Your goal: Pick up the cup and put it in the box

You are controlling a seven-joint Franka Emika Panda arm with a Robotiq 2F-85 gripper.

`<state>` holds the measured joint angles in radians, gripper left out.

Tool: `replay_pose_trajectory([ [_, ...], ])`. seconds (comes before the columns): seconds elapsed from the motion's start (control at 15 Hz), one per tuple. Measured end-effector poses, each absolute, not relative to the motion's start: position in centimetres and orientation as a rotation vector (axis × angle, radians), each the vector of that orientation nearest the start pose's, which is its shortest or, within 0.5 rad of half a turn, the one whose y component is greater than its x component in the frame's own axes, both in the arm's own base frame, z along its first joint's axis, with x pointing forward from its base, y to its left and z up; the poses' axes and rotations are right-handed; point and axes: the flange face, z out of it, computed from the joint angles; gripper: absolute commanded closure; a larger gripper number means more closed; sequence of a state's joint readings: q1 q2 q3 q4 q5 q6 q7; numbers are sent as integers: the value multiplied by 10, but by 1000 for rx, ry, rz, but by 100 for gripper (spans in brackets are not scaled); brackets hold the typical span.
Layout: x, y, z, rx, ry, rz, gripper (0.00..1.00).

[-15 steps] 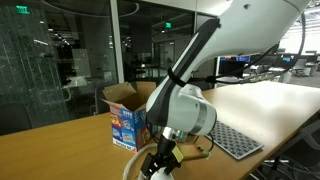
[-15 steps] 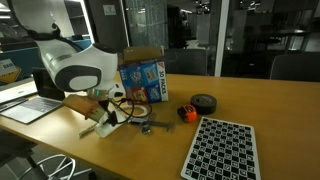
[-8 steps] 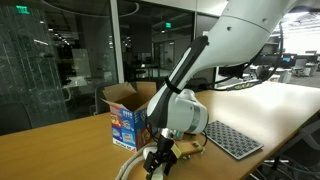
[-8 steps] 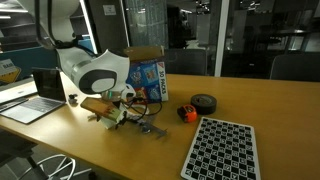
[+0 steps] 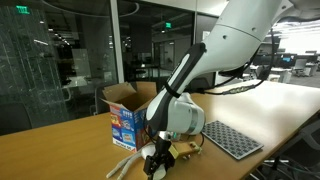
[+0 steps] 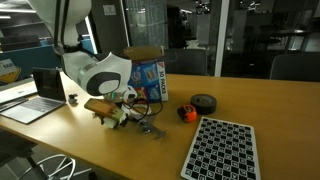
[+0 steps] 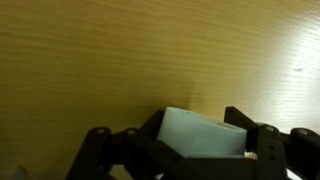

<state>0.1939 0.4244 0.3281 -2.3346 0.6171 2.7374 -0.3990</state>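
In the wrist view the bottom edge cuts off the end effector (image 7: 196, 122). The cup (image 7: 205, 137) clamped between its fingers is a pale blur, with its base out of frame. In both exterior views the arm hides part of the box (image 5: 121, 118) (image 6: 151, 77), and the arm's upper links leave the top edge. There the cup is too small and too covered to make out. The bottom edge cuts the checkered calibration board on the bench (image 6: 280, 110).

From where I stand: one robot arm (image 5: 190, 70), one wooden table (image 6: 120, 155), one box (image 6: 147, 75), one cup (image 7: 205, 135), one checkered calibration board (image 6: 220, 148), one laptop (image 6: 30, 100), one rope loop (image 5: 122, 166), one black round object (image 6: 203, 103), and one red-and-black round object (image 6: 185, 113).
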Motion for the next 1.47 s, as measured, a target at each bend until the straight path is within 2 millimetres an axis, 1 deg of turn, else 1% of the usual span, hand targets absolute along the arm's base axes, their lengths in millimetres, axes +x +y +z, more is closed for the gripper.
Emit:
replay_pose_trajectory([
  [0.07,447,243,160,-2743,-442,79,62],
  [0.27,451,245,166,-2759,-440,75,62],
  [0.4,453,247,177,-2774,-438,73,62],
  [0.53,451,246,196,-2797,-428,103,62],
  [0.6,446,243,208,-2819,-410,136,62],
  [0.8,424,225,248,-2927,-338,258,62],
  [0.93,409,210,279,-3026,-291,314,62],
  [1.07,402,199,319,-3133,-277,258,62],
  [1.2,399,194,367,-3215,-289,126,62],
  [1.33,399,193,419,-3264,-313,-49,62],
  [1.47,403,195,475,-3287,-337,-258,62],
])
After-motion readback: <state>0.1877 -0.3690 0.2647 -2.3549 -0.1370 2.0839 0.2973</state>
